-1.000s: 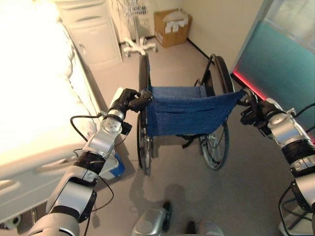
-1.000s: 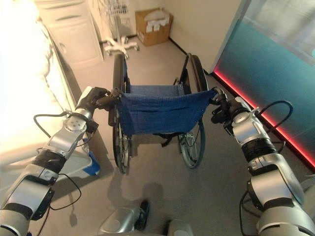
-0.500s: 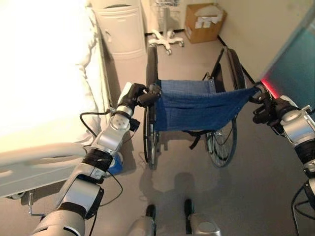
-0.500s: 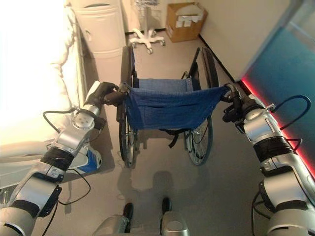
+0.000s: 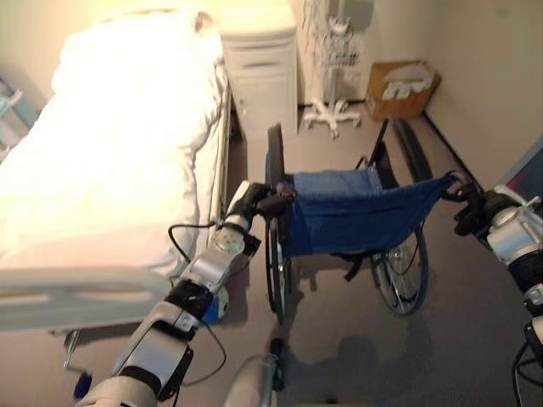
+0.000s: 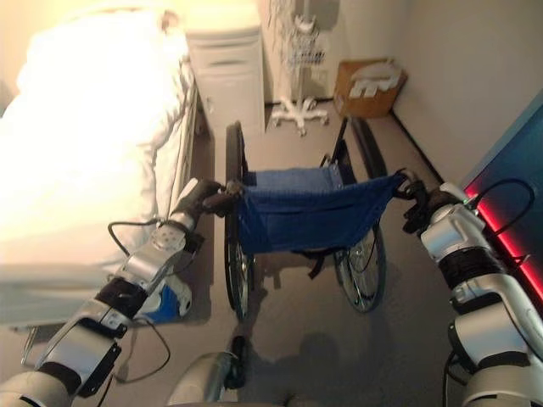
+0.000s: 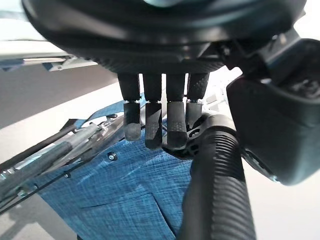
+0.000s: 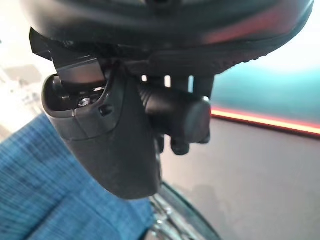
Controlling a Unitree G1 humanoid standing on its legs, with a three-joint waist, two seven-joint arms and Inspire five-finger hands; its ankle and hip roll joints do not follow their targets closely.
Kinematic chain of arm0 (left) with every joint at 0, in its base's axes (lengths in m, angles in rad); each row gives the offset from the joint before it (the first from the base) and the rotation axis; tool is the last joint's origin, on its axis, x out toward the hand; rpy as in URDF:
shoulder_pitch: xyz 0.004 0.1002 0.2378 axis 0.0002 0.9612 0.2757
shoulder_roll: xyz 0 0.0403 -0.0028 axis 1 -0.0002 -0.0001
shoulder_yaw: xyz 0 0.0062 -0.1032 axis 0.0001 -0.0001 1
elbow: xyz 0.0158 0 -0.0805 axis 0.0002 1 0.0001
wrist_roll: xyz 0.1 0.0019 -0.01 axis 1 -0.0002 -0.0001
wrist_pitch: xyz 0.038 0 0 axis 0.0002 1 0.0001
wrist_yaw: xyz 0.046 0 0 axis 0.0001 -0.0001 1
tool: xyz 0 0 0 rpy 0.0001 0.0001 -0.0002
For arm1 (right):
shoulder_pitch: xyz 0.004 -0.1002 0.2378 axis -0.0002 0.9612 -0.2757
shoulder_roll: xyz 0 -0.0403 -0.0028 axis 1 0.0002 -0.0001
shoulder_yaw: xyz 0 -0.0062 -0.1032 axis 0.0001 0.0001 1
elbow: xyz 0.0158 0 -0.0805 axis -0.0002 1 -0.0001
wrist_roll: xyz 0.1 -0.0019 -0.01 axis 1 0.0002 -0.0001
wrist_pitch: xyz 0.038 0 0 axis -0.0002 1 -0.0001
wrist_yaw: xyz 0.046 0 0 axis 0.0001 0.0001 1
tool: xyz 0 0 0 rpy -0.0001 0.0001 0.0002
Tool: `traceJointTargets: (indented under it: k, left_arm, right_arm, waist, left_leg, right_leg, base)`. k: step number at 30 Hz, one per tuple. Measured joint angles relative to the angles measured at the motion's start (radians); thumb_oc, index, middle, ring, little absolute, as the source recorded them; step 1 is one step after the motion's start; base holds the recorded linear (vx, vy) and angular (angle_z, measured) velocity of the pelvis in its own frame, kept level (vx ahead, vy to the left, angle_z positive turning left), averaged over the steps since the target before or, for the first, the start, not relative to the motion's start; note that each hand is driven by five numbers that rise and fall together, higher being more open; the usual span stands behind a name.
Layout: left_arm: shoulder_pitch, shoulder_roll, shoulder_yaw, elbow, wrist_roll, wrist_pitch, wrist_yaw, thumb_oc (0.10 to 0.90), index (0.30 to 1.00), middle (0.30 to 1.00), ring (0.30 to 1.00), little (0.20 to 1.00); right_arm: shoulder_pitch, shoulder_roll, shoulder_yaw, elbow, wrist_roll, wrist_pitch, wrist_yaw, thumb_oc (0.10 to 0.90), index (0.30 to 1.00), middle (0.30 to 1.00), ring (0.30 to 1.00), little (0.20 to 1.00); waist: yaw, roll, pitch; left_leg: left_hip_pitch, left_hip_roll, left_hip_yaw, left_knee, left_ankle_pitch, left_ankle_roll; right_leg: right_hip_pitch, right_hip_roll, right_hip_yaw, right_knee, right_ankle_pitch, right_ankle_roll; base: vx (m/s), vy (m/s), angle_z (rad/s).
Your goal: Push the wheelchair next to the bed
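Now the wheelchair (image 5: 348, 220) stands just right of the bed (image 5: 110, 170). Left hand (image 5: 254, 197) and right hand (image 5: 469, 208) each curl round a push handle; only closing in remains.

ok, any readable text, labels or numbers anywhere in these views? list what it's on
None can be read.
Cardboard box by the far wall: pale patches on its top, maybe labels or paper, too blurred to read.
White cabinet beside the bed: no lettering shows.
Wheelchair blue back cloth: plain, no label shows, also in the left wrist view.
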Motion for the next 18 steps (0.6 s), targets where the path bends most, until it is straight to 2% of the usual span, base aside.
traceJointTargets:
  k: [1,2,3,4,5,6,7,8,9,10,11,12,13,14,15,16,18]
  left_arm:
    - [0.004,0.007,0.003,0.007,-0.003,-0.003,-0.008,0.400,0.300,0.300,0.300,0.300]
    - [0.001,0.032,0.003,0.009,0.003,-0.005,-0.010,0.400,0.300,0.300,0.300,0.300]
    - [-0.014,0.058,-0.005,0.008,0.003,-0.006,-0.017,0.400,0.300,0.300,0.300,0.300]
    - [-0.029,0.061,-0.009,0.015,0.000,-0.009,-0.020,0.400,0.300,0.300,0.300,0.300]
    - [-0.050,0.059,-0.013,0.035,-0.001,-0.016,-0.023,0.400,0.300,0.300,0.300,0.300]
    - [-0.084,0.056,-0.036,0.073,-0.001,-0.016,-0.030,0.400,0.300,0.300,0.300,0.300]
    - [-0.095,0.055,-0.046,0.092,0.000,-0.016,-0.033,0.400,0.300,0.300,0.300,0.300]
    - [-0.096,0.055,-0.045,0.091,0.000,-0.016,-0.034,0.400,0.300,0.300,0.300,0.300]
    - [-0.098,0.063,-0.047,0.090,-0.001,-0.016,-0.040,0.400,0.300,0.300,0.300,0.300]
    - [-0.103,0.068,-0.040,0.087,-0.001,-0.017,-0.049,0.400,0.300,0.300,0.300,0.300]
    - [-0.109,0.072,-0.038,0.088,-0.001,-0.017,-0.050,0.400,0.300,0.300,0.300,0.300]
    - [-0.127,0.070,-0.033,0.093,-0.001,-0.018,-0.054,0.400,0.300,0.300,0.300,0.300]
    - [-0.153,0.074,-0.018,0.098,-0.001,-0.018,-0.054,0.400,0.300,0.300,0.300,0.300]
    - [-0.171,0.086,-0.014,0.104,-0.001,-0.016,-0.062,0.400,0.300,0.300,0.300,0.300]
    - [-0.199,0.087,0.009,0.122,-0.003,-0.016,-0.070,0.400,0.300,0.300,0.300,0.300]
    - [-0.199,0.055,0.017,0.137,0.003,-0.019,-0.038,0.400,0.300,0.300,0.300,0.300]
    - [-0.201,0.057,0.020,0.118,0.006,-0.018,-0.029,0.400,0.300,0.300,0.300,0.300]
  right_arm:
    - [0.018,0.016,0.000,0.000,-0.003,-0.001,-0.003,0.400,0.300,0.300,0.300,0.300]
    - [0.041,0.050,-0.002,0.013,0.003,0.000,-0.003,0.400,0.300,0.300,0.300,0.300]
    - [0.065,0.070,-0.009,0.016,0.004,0.000,-0.005,0.400,0.300,0.300,0.300,0.300]
    - [0.069,0.079,-0.031,0.010,0.008,-0.001,-0.006,0.400,0.300,0.300,0.300,0.300]
    - [0.076,0.070,-0.045,0.008,0.008,-0.004,-0.016,0.400,0.300,0.300,0.300,0.300]
    - [0.089,0.071,-0.069,0.010,0.012,-0.004,-0.018,0.400,0.300,0.300,0.300,0.300]
    - [0.101,0.082,-0.079,0.011,0.017,-0.005,-0.022,0.400,0.300,0.300,0.300,0.300]
    - [0.099,0.080,-0.081,0.010,0.025,-0.008,-0.022,0.400,0.300,0.300,0.300,0.300]
    - [0.098,0.069,-0.082,0.002,0.041,-0.023,-0.022,0.400,0.300,0.300,0.300,0.300]
    - [0.100,0.047,-0.088,-0.034,0.051,-0.030,-0.022,0.400,0.300,0.300,0.300,0.300]
    - [0.098,0.040,-0.092,-0.048,0.058,-0.030,-0.022,0.400,0.300,0.300,0.300,0.300]
    - [0.095,0.035,-0.113,-0.073,0.074,-0.030,-0.025,0.400,0.300,0.300,0.300,0.300]
    - [0.081,0.027,-0.124,-0.094,0.080,-0.031,-0.028,0.400,0.300,0.300,0.300,0.300]
    - [0.066,0.031,-0.125,-0.096,0.080,-0.030,-0.027,0.400,0.300,0.300,0.300,0.300]
    - [0.032,0.022,-0.134,-0.095,0.081,-0.027,-0.014,0.400,0.300,0.300,0.300,0.300]
    - [0.029,0.024,-0.156,-0.097,0.077,-0.023,-0.016,0.400,0.300,0.300,0.300,0.300]
    - [0.009,0.022,-0.159,-0.099,0.053,-0.015,-0.002,0.400,0.300,0.300,0.300,0.300]
  waist:
    - [-0.003,-0.010,-0.005]
    - [-0.018,-0.073,-0.037]
    - [-0.027,-0.143,-0.051]
    - [-0.051,-0.136,-0.044]
    - [-0.059,-0.123,-0.036]
    - [-0.062,-0.115,-0.031]
    - [-0.069,-0.099,-0.019]
    - [-0.069,-0.097,-0.011]
    - [-0.067,-0.069,0.018]
    - [-0.073,-0.050,0.037]
    - [-0.078,-0.045,0.042]
    - [-0.099,-0.033,0.060]
    - [-0.121,-0.051,0.074]
    - [-0.135,-0.090,0.086]
    - [-0.165,-0.119,0.120]
    - [-0.168,-0.101,0.132]
    - [-0.157,-0.094,0.135]
  left_leg:
    - [0.016,-0.016,-0.029,-0.022,0.007,0.110]
    - [0.019,-0.057,-0.057,-0.057,0.009,0.098]
    - [0.034,-0.088,-0.037,-0.079,-0.026,0.098]
    - [0.031,-0.075,-0.009,-0.022,-0.056,0.134]
    - [0.028,-0.070,-0.020,0.000,-0.059,0.160]
    - [0.038,-0.081,-0.129,-0.012,-0.051,0.145]
    - [0.084,-0.093,-0.205,-0.063,-0.035,0.143]
    - [0.106,-0.093,-0.227,-0.081,-0.030,0.141]
    - [0.148,-0.092,-0.274,-0.102,-0.016,0.124]
    - [0.163,-0.091,-0.330,-0.107,-0.014,0.118]
    - [0.167,-0.092,-0.345,-0.114,-0.012,0.115]
    - [0.165,-0.092,-0.352,-0.132,-0.023,0.098]
    - [0.163,-0.091,-0.327,-0.154,-0.067,0.098]
    - [0.165,-0.127,-0.279,-0.122,-0.081,0.134]
    - [0.165,-0.132,-0.256,0.031,-0.165,0.108]
    - [0.168,-0.158,-0.336,0.046,-0.171,0.119]
    - [0.168,-0.164,-0.405,0.027,-0.157,0.097]
  right_leg:
    - [0.009,0.009,0.014,0.026,-0.033,0.003]
    - [-0.015,-0.009,0.025,0.069,-0.070,-0.005]
    - [-0.042,-0.058,-0.012,0.113,-0.084,0.015]
    - [-0.104,-0.046,-0.002,0.281,-0.104,0.019]
    - [-0.169,-0.051,0.014,0.429,-0.100,0.021]
    - [-0.294,-0.061,0.056,0.662,-0.066,-0.009]
    - [-0.354,-0.050,0.104,0.722,-0.067,-0.008]
    - [-0.366,-0.046,0.108,0.710,-0.067,-0.008]
    - [-0.397,-0.044,0.109,0.668,-0.067,-0.008]
    - [-0.417,-0.041,0.115,0.581,-0.057,-0.004]
    - [-0.430,-0.039,0.126,0.521,-0.048,0.010]
    - [-0.454,-0.041,0.144,0.404,-0.035,0.025]
    - [-0.447,-0.062,0.181,0.198,0.004,0.044]
    - [-0.430,-0.115,0.200,0.083,0.033,0.084]
    - [-0.388,-0.177,0.200,0.020,0.162,0.188]
    - [-0.371,-0.175,0.209,0.002,0.196,0.181]
    - [-0.351,-0.156,0.213,-0.043,0.217,0.180]
  base:
    - [0.24,0.116,0.15]
    - [0.27,0.152,0.38]
    - [0.36,0.160,0.58]
    - [0.31,0.078,0.50]
    - [0.32,0.006,0.52]
    - [0.28,-0.032,0.34]
    - [0.31,-0.096,0.15]
    - [0.32,-0.143,-0.17]
    - [0.36,-0.163,-0.24]
    - [0.45,-0.187,-0.18]
    - [0.56,-0.188,0.06]
    - [0.68,-0.192,0.33]
    - [0.59,-0.131,0.47]
    - [0.51,-0.108,0.83]
    - [0.55,-0.198,0.80]
    - [0.45,-0.192,0.59]
    - [0.37,-0.202,0.17]
